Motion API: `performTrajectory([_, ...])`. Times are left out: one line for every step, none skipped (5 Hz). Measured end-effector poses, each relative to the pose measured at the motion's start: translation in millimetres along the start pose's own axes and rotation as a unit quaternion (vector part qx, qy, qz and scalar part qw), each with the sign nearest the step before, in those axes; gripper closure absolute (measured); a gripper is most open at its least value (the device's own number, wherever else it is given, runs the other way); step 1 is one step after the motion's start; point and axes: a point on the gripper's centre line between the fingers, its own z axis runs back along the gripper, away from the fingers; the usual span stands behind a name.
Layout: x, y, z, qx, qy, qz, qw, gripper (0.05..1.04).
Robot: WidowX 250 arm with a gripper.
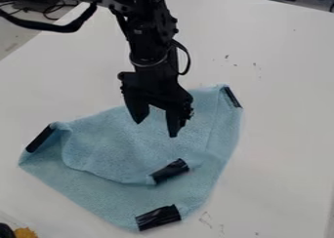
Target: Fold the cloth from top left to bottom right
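The black gripper (155, 128) hangs over the upper middle of the cloth, its two fingers spread apart with nothing between them. Below it lies the light blue cloth (124, 144), with its top part folded down over the lower layer. One black-taped corner (170, 171) rests on top of the cloth, a little above the taped bottom corner (158, 217). Other black-taped corners are at the left (40, 138) and at the upper right (231, 97).
The white table (281, 134) extends around the cloth and bears small dark marks. A yellow-orange item (25, 232) and a black item stand at the bottom left edge. Cables hang at the upper left.
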Motion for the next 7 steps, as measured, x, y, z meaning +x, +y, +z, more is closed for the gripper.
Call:
performTrajectory([4.5,2.3,5.8,0.007,0.004,-0.004,1.0000,0.077])
performTrajectory([5.5,2.3,7.7,0.005,0.007,-0.012,0.9999,0.083])
performTrajectory([5.2,2.4,7.7,0.006,0.008,-0.012,0.9999,0.083])
performTrajectory([5.3,2.1,7.7,0.005,0.008,-0.011,0.9999,0.083])
performTrajectory([5.2,2.2,7.7,0.005,0.008,-0.012,0.9999,0.083])
performTrajectory([5.2,2.2,7.7,0.005,0.008,-0.012,0.9999,0.083])
performTrajectory([5.5,2.3,7.7,0.005,0.007,-0.012,0.9999,0.083])
